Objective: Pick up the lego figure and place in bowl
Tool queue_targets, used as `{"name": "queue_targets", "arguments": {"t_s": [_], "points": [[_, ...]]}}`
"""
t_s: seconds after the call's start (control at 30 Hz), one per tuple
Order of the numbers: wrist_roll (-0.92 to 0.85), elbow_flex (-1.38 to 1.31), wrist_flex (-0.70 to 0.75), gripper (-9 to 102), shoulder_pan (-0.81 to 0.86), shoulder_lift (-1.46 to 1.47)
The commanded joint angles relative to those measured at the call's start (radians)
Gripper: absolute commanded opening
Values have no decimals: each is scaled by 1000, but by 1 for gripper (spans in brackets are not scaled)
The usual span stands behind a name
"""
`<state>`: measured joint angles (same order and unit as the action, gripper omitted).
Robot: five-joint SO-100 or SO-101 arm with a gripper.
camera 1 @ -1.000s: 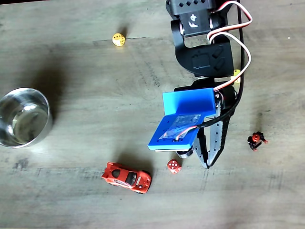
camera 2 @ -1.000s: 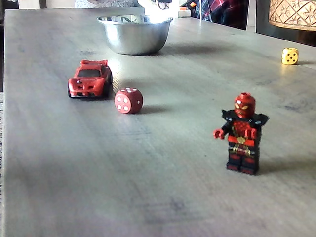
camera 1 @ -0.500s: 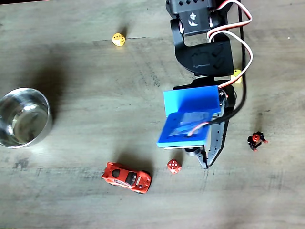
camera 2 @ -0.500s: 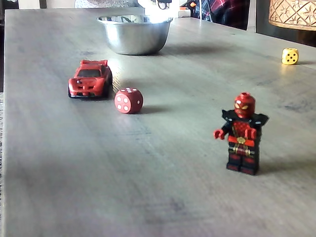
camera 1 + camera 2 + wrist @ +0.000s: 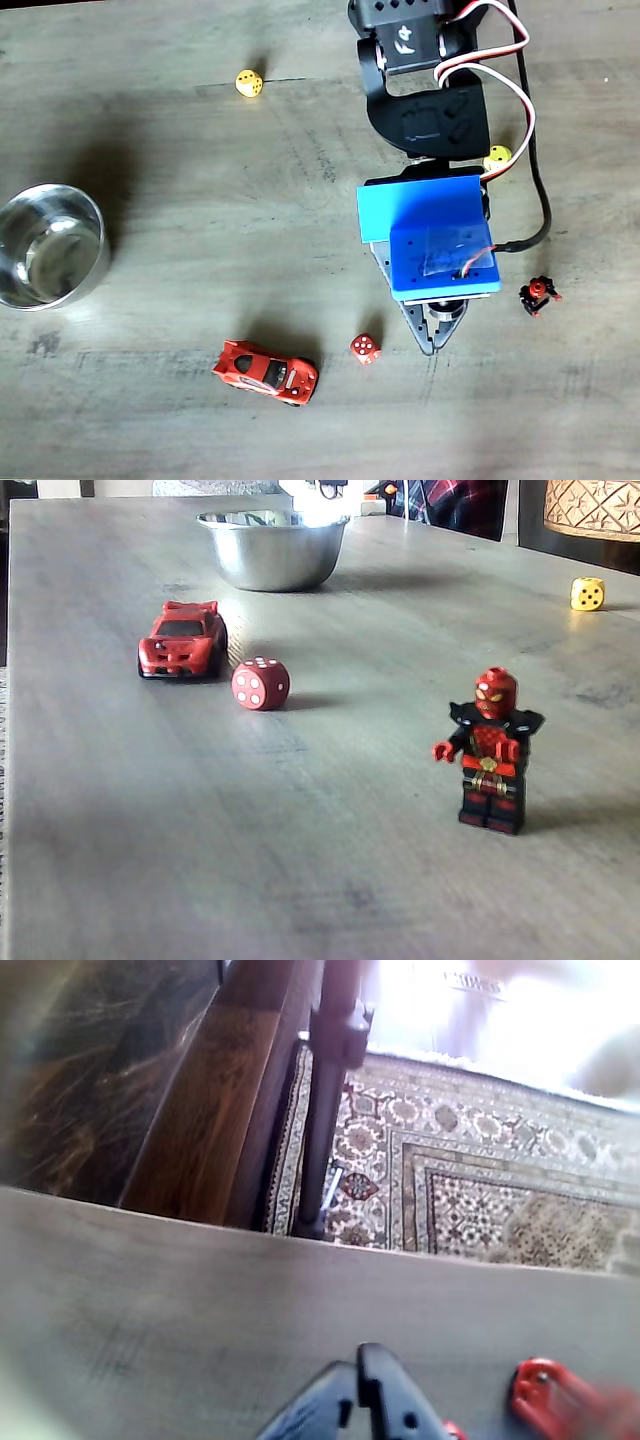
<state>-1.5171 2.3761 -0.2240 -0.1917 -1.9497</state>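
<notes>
1. Domestic room, likely a living area.
2. Evidence: patterned oriental rug [image 5: 470, 1180] on the floor, dark wooden furniture [image 5: 200, 1100], grey wood-grain table [image 5: 300, 860], woven lampshade [image 5: 590, 505].

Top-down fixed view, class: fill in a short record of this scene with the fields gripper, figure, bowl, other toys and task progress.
gripper: the gripper is tilted forward over the table, jaws together, holding nothing
figure: the lego figure stands upright on the table, right of the gripper and apart from it
bowl: the bowl sits at the left edge, nothing in it
other toys: red die and red car left of the gripper; yellow die at upper left
task progress: figure not yet picked up
</notes>
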Motion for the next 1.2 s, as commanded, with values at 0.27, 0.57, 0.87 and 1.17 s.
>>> {"name": "queue_targets", "arguments": {"t_s": [0.27, 0.57, 0.87, 1.17], "points": [[-8, -31, -9, -1, -72, -67], [-5, -15, -9, -1, -178, -61], [-6, 95, -11, -1, -216, -64], [8, 98, -9, -1, -201, -64]]}}
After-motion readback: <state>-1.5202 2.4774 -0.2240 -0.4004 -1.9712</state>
